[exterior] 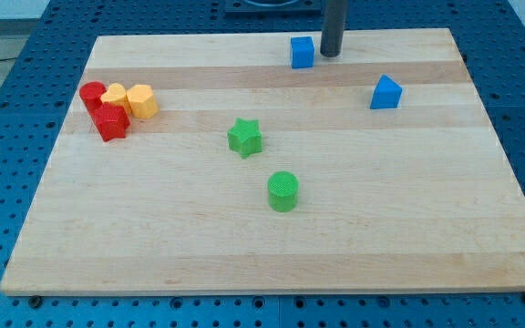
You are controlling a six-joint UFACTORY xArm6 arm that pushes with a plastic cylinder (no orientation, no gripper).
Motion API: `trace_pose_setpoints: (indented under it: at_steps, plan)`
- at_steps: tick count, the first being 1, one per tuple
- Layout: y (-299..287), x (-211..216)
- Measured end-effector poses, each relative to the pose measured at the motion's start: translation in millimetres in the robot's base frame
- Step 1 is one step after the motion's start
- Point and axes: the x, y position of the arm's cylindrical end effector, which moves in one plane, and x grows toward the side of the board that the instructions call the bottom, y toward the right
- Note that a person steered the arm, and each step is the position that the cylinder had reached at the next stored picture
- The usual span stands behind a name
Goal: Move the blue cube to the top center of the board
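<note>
Your tip (329, 54) is sitting just right of the blue cube (302, 52) at the board's (244, 246) top center; no pincer showing, so can't tell its state.

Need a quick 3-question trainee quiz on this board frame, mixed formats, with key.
1. True or false: my tip is at the view's right of the blue cube.
2. How many green blocks are on the board?
3. Which block lies nearest the view's bottom? A) green star B) green cylinder C) blue block at the view's right

Key: 1 true; 2 two; 3 B
</note>
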Motion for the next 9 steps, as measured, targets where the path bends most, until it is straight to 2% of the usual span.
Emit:
trace_pose_setpoints:
  at_steps: [2,5,7,8,9]
  plan:
    - [-43.8,34.2]
    - [-90.7,38.6]
    - [-88.0,5.5]
    - [-87.6,5.9]
    - [-43.6,20.3]
